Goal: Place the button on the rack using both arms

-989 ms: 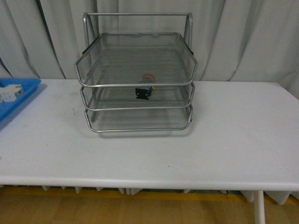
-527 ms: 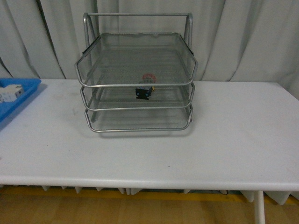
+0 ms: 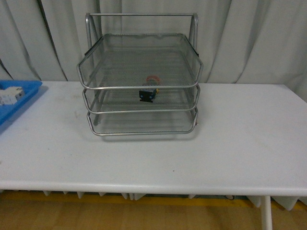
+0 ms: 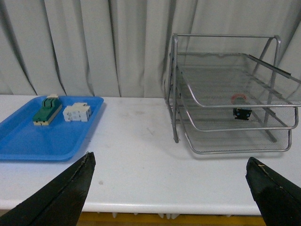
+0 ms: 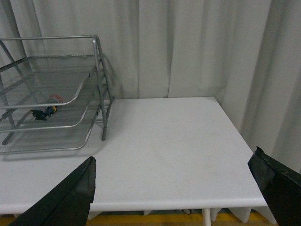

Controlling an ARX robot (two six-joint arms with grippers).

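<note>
The button (image 3: 149, 89) is seen lying on the middle tier of the rack (image 3: 139, 86). The left gripper's fingers (image 4: 61, 197) (image 5: 63, 195) are spread wide, the right's partly open, nothing held.

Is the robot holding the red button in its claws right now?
No, nothing is held. Both grippers, left and right, are open and empty above the table. The button sits in the middle tier of the rack.
</note>
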